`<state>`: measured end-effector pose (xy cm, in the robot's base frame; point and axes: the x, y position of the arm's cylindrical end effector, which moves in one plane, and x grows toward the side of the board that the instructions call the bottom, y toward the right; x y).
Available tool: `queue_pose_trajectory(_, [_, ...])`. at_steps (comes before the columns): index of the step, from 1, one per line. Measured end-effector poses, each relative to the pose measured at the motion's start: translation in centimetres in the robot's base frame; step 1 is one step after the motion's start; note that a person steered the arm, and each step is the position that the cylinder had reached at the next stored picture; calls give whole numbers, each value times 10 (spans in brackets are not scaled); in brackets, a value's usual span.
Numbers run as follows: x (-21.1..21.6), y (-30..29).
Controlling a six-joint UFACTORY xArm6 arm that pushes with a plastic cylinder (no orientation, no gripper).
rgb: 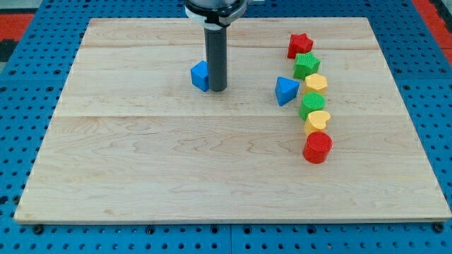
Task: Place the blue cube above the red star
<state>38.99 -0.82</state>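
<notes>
Camera view: pale wooden board [176, 162] on a blue perforated table [21, 92]. My tip [217, 89] is down on the board in the upper middle, at the end of my straight dark rod [216, 56]. I have no fingers here, only the rod, so nothing is clasped or let go; the tip only presses sideways.

Blue cube [200, 75]: just beside my tip on the view's left, seemingly touching the rod's side, though I cannot tell for sure.

Red star block [299, 45]: near the view's top right, well apart from the blue cube and from my tip. It heads a curved column of blocks running toward the view's bottom: green star-like block [306, 65], yellow block [316, 83] of rounded shape, green block [311, 104], yellow heart-like block [317, 121], red cylinder [318, 147]. Neighbours in the column touch or nearly touch.

Blue triangular block [285, 90]: between my tip and the column, just beside the column's left edge, at about the same height in the view as my tip.
</notes>
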Motion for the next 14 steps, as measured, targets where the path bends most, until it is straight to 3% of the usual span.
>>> queue_pose_trajectory(1, [31,-2])
queue_pose_trajectory(3, [32,-20])
queue_pose_trajectory(4, [13,-19])
queue_pose_trajectory(6, [-68,-9])
queue_pose_trajectory(8, [-99,1])
queue_pose_trajectory(10, [-69,-13])
queue_pose_trajectory(11, [-53,8])
queue_pose_trajectory(12, [-34,-13])
queue_pose_trajectory(13, [-39,-56])
queue_pose_trajectory(14, [-78,-62])
